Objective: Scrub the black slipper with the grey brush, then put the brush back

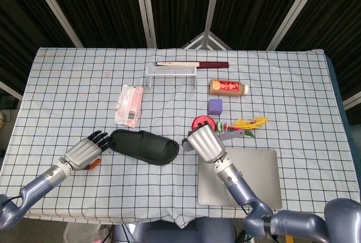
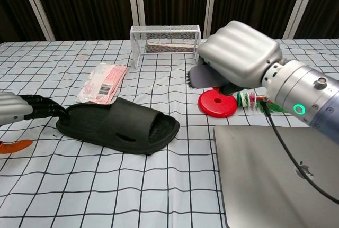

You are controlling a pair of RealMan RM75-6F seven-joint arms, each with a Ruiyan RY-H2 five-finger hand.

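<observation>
A: Nearest to us we see the laptop (image 1: 240,176), closed, lying on the checked tablecloth (image 1: 67,85) at the front right

B: Just past its left corner we have the right hand (image 2: 238,58), lifted off the table with its fingers curled tight round the grey brush (image 2: 200,76); in the head view the brush handle sticks out to the right of the fist and the bristle end to the left

A: And the black slipper (image 1: 142,146)? We see it flat on the cloth, left of that hand and apart from it

B: Yes, and the left hand (image 1: 83,151) is at the slipper's left end. Its dark fingers (image 2: 39,107) are stretched towards the rim and look to be touching it, though we cannot tell whether they pinch it. The orange thing (image 2: 15,146) is that hand's thumb

A: Further back we find the red disc (image 2: 217,103) just behind the brush, with the feathered toy (image 1: 243,125) to its right and the purple cube (image 1: 215,106) behind it

B: Then the pink packet (image 1: 128,105) to the left, the brown bottle (image 1: 228,88) on its side, and furthest the wire rack (image 2: 165,42) with a dark red stick (image 1: 192,63) behind it
</observation>
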